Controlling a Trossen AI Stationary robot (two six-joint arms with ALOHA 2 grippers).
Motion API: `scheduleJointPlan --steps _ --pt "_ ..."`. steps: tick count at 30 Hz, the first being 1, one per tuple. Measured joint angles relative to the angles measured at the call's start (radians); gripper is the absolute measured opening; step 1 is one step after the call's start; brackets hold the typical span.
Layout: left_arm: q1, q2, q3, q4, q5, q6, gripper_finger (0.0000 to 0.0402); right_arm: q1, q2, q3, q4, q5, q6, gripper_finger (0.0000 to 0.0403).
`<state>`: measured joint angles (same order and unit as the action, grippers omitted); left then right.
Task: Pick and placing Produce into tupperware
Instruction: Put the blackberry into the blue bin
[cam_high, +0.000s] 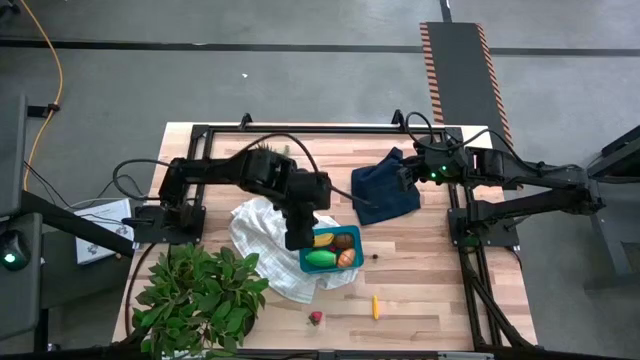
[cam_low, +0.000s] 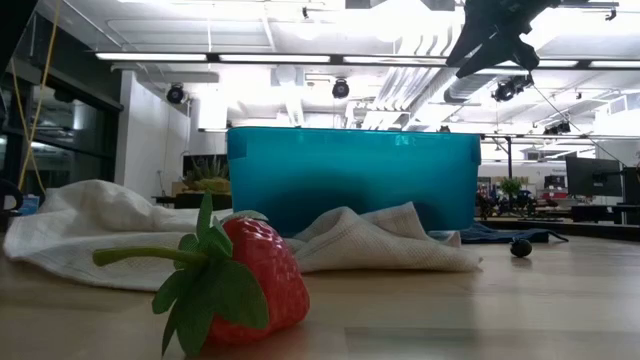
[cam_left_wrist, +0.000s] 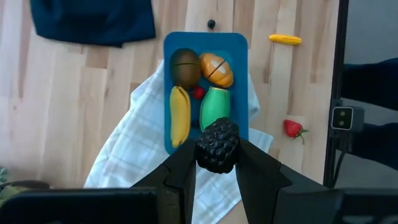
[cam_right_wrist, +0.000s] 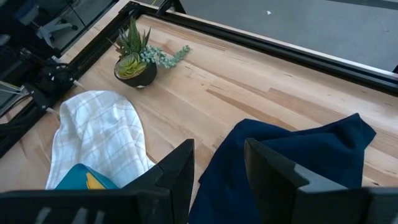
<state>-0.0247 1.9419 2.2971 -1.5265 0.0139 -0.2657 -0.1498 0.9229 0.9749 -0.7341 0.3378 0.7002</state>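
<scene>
High view: left gripper (cam_high: 300, 238) is hovering over the box (cam_high: 331, 249), at its edge on the white cloth (cam_high: 262, 240); right gripper (cam_high: 408, 176) is waiting over the navy cloth (cam_high: 388, 185).

Low view: a strawberry (cam_low: 255, 285) is lying outside.

Left wrist view: fingers (cam_left_wrist: 180, 171) are clamping a berry cluster (cam_left_wrist: 217, 145) above the green fruit (cam_left_wrist: 214, 107). Advise centring over the free corner before releasing.

Right wrist view: jaws are standing apart, empty.

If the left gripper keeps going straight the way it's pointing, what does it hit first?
Probably the tupperware: the left gripper, shut on a dark berry, points down at it, likely meeting the green fruit or banana inside first.
</scene>
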Motion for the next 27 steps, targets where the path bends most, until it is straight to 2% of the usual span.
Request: scheduleJointPlan --steps 10,20,27 --pt "-0.008 0.0 -0.205 0.125 0.0 -0.001 0.0086 0.022 0.0 0.0 -0.001 0.0 0.003 0.0133" --pt "-0.008 0.0 -0.492 0.351 0.047 -0.012 0.0086 0.022 0.0 0.0 -0.002 0.0 0.008 0.0133" --pt "-0.008 0.001 -0.634 0.485 0.049 -0.031 0.0086 0.022 0.0 0.0 -0.002 0.0 0.007 0.0133"
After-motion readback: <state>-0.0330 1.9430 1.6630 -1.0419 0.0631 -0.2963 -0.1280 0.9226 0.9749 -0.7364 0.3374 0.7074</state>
